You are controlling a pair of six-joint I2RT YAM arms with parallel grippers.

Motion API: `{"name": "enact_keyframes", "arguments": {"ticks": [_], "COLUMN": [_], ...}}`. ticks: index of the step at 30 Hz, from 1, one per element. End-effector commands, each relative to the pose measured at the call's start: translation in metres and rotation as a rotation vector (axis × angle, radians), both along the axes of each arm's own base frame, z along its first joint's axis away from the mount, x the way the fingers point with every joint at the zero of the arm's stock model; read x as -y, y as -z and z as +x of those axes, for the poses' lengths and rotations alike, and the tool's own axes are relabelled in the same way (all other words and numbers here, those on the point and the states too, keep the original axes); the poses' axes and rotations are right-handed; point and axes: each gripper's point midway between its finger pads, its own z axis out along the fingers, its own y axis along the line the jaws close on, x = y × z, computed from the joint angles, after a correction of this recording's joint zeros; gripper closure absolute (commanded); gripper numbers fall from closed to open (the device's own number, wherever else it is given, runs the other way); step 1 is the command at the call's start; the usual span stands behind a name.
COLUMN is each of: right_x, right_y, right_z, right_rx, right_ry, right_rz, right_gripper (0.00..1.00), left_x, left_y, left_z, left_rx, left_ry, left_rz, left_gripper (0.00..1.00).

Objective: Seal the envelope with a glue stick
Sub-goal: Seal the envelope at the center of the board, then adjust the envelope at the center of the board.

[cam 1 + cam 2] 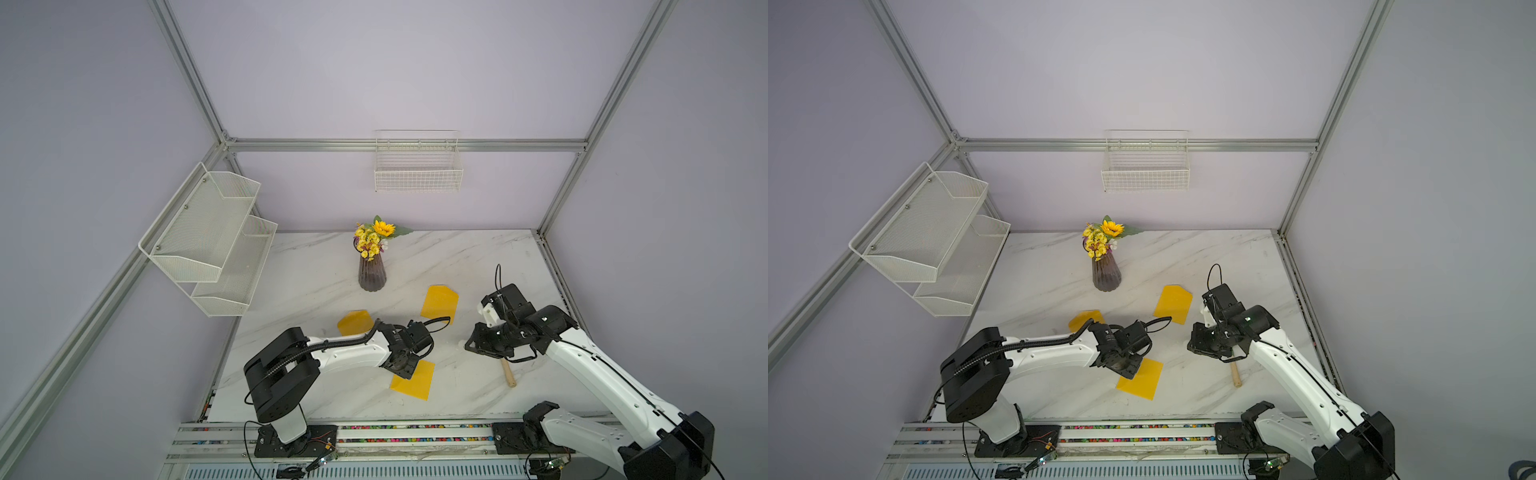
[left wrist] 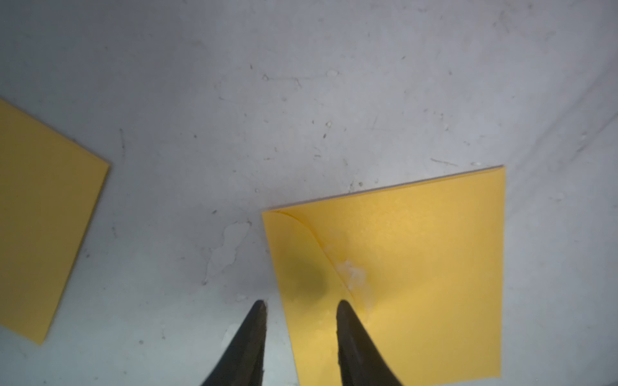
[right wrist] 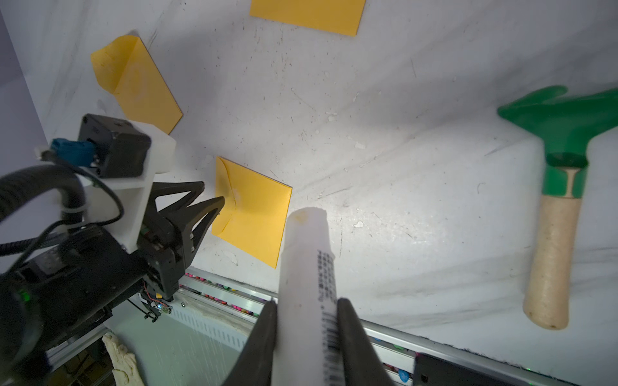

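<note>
The envelope (image 2: 418, 267), flap (image 2: 301, 254) folded over smeared glue (image 2: 351, 274), looks nearly sealed — perhaps a press left. The left gripper (image 2: 301, 305) hovers above, narrowly open, empty; the right gripper (image 3: 306, 304) clamps the glue stick (image 3: 306, 250) — just aside.

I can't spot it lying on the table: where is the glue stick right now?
In the right wrist view, the glue stick is clamped in the right hand, between the nearest yellow envelope and the green rake.
</note>
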Motion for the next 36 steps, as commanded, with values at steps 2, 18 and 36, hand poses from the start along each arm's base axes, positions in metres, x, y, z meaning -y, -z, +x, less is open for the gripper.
{"name": "enact_keyframes", "arguments": {"ticks": [2, 18, 36], "right_x": [0.002, 0.000, 0.001], "right_y": [-0.011, -0.014, -0.020], "right_z": [0.005, 0.010, 0.012], "right_rx": [0.033, 0.038, 0.060], "right_ry": [0.007, 0.001, 0.010], "right_rz": [-0.001, -0.003, -0.005], "right_gripper": [1.00, 1.00, 1.00], "left_x": [-0.006, -0.020, 0.070], "left_y": [-0.020, 0.014, 0.034], "left_z": [-0.008, -0.057, -0.033], "left_rx": [0.012, -0.158, -0.229], "left_ry": [0.006, -0.005, 0.065], "left_rz": [-0.071, -0.203, -0.359], "left_gripper": [0.53, 0.48, 0.62]}}
